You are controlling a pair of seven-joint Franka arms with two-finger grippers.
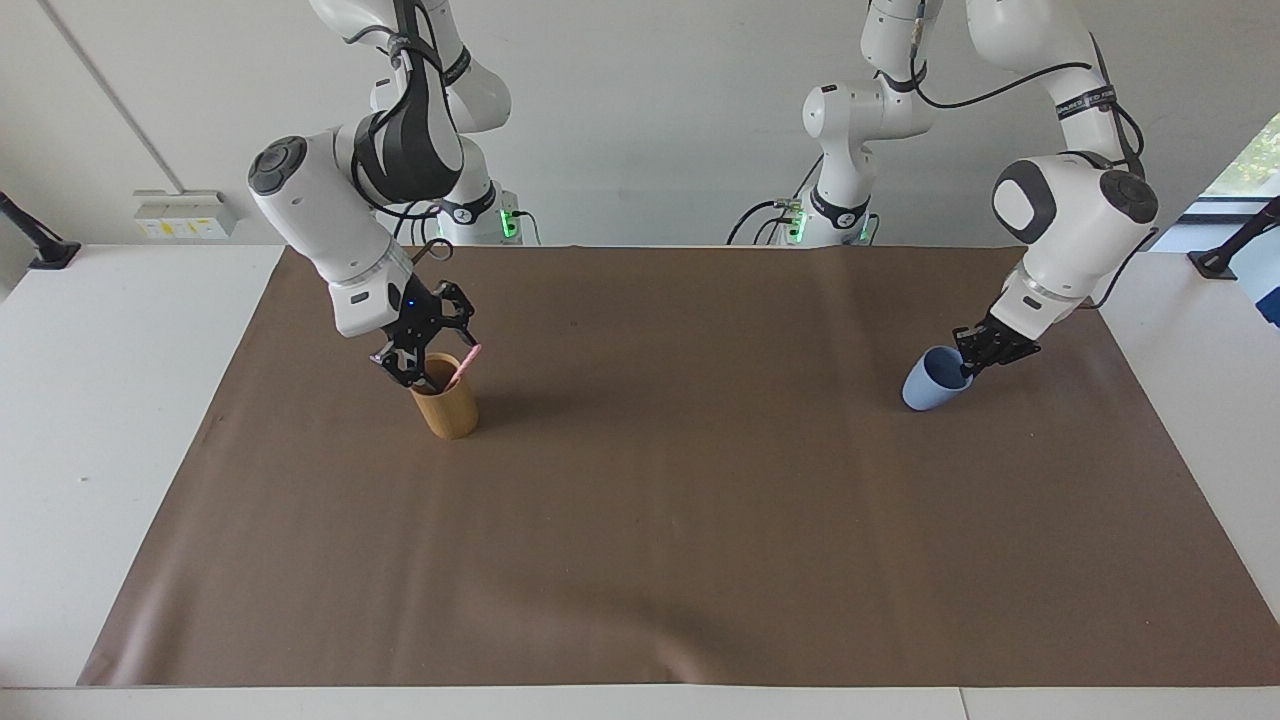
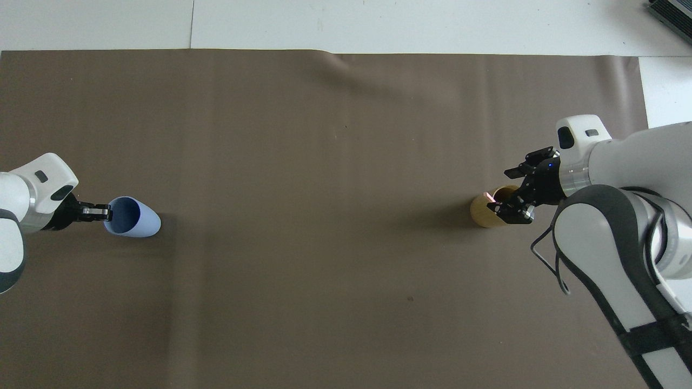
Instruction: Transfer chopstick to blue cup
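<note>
the left gripper [image 1: 968,358] is seen at the blue cup [image 1: 928,381], toward the left arm's end of the brown mat [image 1: 700,520]. its jaws are pinched shut on the cup's rim, on the outer side, and the cup is upright, its mouth turned up. beside it along the surface, well apart and toward the right arm's end, the tan bamboo cup [image 1: 445,397] is stood upright. the chopstick [image 1: 464,366] is leant inside it, only the pink rounded tip being shown above the rim. the right gripper [image 1: 412,368] is held just above the mouth of the bamboo cup, on the rim side away from the chopstick; its jaws are seen parted, and nothing is judged to be held in them yet.

the chopstick is judged light, stiff and smooth, so it may be rolled or slid out of a loose pinch. it is best taken just below the exposed tip, across its width. the blue cup is judged light and easily toppled, so a steady hold is called for.
</note>
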